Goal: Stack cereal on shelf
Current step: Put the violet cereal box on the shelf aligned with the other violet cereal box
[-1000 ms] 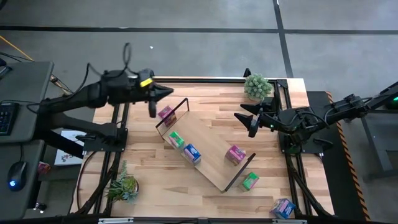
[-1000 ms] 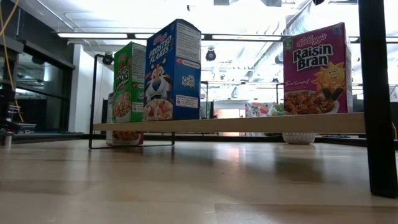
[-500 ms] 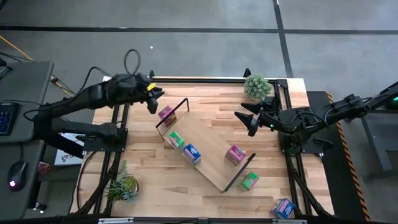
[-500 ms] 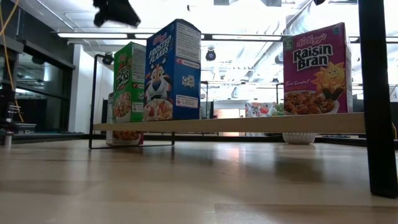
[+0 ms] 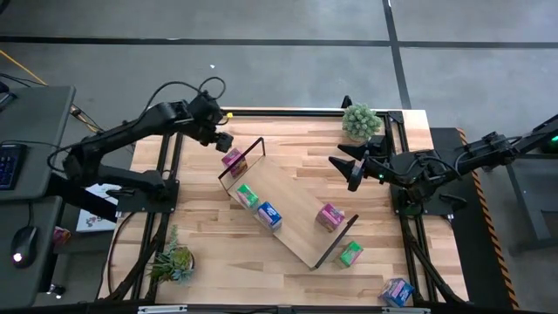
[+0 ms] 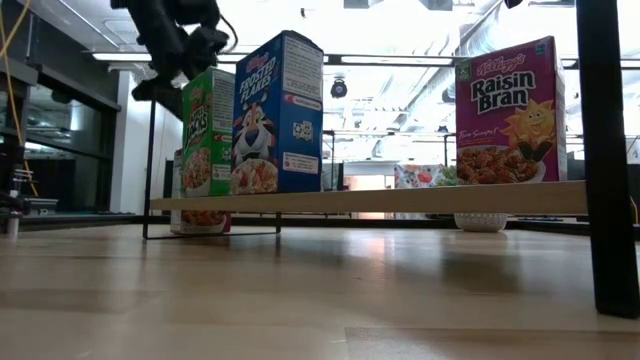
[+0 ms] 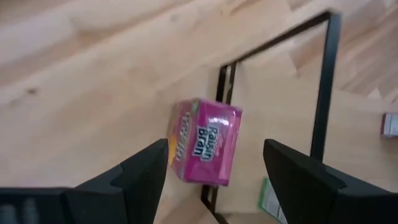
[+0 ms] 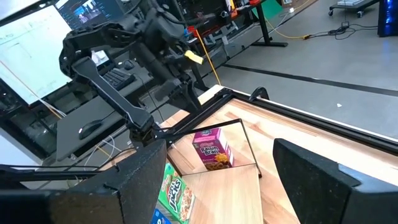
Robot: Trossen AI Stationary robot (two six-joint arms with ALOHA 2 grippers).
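Shelf (image 5: 292, 209) lies diag, w/ three cereal boxes (image 5: 268, 214) upright.

L gripper (image 5: 223, 139) jaws apart, pointing down; R gripper (image 5: 344, 173) jaws apart.

My left gripper (image 5: 221, 139) hangs over the table's (image 5: 288, 148) far left part, open, with a cereal box (image 5: 233, 160) just below and ahead of my fingers (image 7: 146, 171), beside the shelf's (image 5: 292, 205) wire end frame (image 5: 247, 157). Beyond that frame, three boxes (image 5: 267, 215) stand on the shelf board. My right gripper (image 5: 349, 170) waits near the potted plant (image 5: 360, 121), well apart from the shelf.
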